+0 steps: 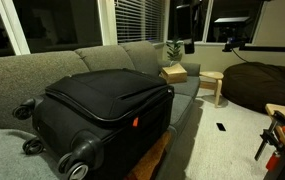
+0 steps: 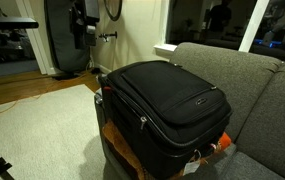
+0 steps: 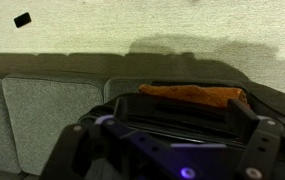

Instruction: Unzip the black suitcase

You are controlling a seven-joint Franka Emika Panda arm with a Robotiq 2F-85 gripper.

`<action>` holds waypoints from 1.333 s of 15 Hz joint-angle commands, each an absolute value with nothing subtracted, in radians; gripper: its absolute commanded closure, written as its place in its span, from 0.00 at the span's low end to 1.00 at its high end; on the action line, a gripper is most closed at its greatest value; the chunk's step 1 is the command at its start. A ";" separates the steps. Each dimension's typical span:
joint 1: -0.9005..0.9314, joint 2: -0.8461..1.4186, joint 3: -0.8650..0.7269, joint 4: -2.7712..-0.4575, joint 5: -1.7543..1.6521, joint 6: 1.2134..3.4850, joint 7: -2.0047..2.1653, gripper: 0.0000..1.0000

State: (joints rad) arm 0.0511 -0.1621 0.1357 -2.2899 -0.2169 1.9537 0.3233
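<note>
The black suitcase (image 1: 104,103) lies flat on its back; zipped shut.

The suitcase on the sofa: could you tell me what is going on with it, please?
A robot arm is set to unzip the suitcase, which lies flat on the sofa. Nothing has been touched yet. In the wrist view the claw is open and empty, hanging well clear of the sofa. In both exterior views the suitcase looks fully shut.
</note>
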 commanded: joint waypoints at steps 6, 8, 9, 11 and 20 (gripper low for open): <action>0.042 -0.100 0.102 -2.288 -0.260 2.016 0.366 0.00; 0.039 -0.085 0.093 -2.286 -0.263 2.021 0.366 0.00; 0.038 -0.077 0.087 -2.285 -0.266 2.023 0.366 0.00; 0.037 -0.062 0.077 -2.281 -0.270 2.028 0.367 0.00; 0.029 0.009 0.041 -2.257 -0.274 2.063 0.379 0.00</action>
State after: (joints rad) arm 0.0361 -0.0133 0.0498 -2.2667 -0.2518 2.0356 0.3415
